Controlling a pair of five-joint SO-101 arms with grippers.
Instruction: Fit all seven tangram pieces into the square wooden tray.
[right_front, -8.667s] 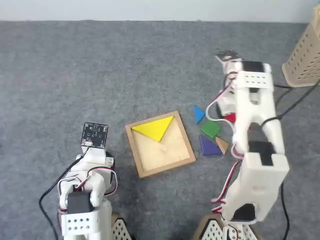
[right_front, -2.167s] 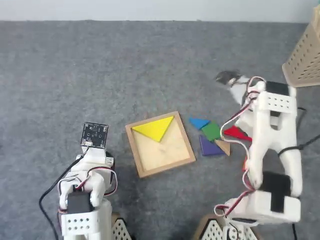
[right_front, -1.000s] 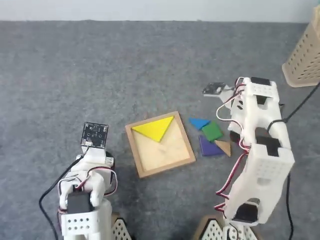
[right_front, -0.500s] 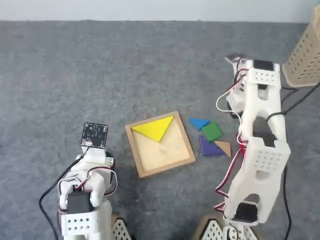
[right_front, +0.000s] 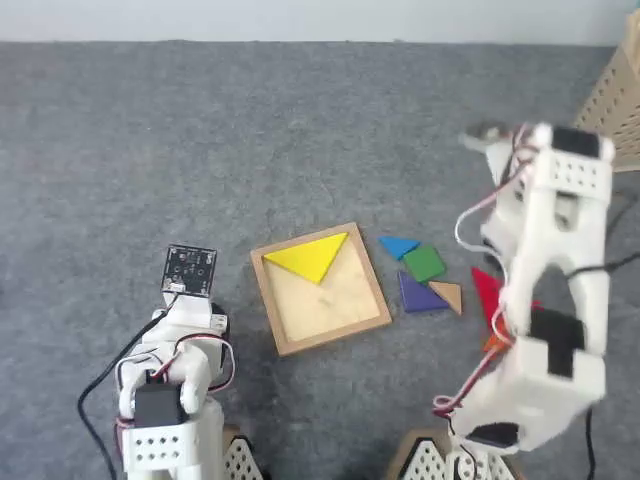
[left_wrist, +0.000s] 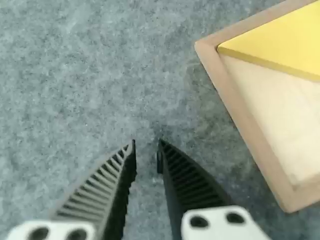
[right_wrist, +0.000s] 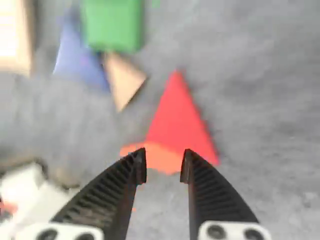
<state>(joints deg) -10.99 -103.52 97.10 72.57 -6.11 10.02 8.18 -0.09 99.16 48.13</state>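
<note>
The square wooden tray (right_front: 283, 335) lies mid-table with a yellow triangle (right_front: 308, 255) in its far corner; the left wrist view shows the same tray (left_wrist: 235, 105) and yellow triangle (left_wrist: 280, 45). To its right lie a blue triangle (right_front: 398, 245), green square (right_front: 423, 263), purple triangle (right_front: 418, 293), tan triangle (right_front: 447, 295), red triangle (right_front: 487, 292) and orange piece (right_front: 495, 342). My right gripper (right_wrist: 163, 154) hovers slightly open over the orange piece (right_wrist: 159, 155), beside the red triangle (right_wrist: 180, 120), holding nothing. My left gripper (left_wrist: 146, 149) rests slightly open over bare carpet beside the tray.
The right arm (right_front: 550, 250) stretches over the carpet right of the loose pieces. A perforated beige container (right_front: 615, 100) stands at the far right edge. Grey carpet lies open beyond and left of the tray. The left arm (right_front: 170, 380) sits at the front left.
The right arm has swung to the right, uncovering the red triangle and orange piece. The red triangle now lies nearer the front than 2.2 s ago. The left arm has not moved.
</note>
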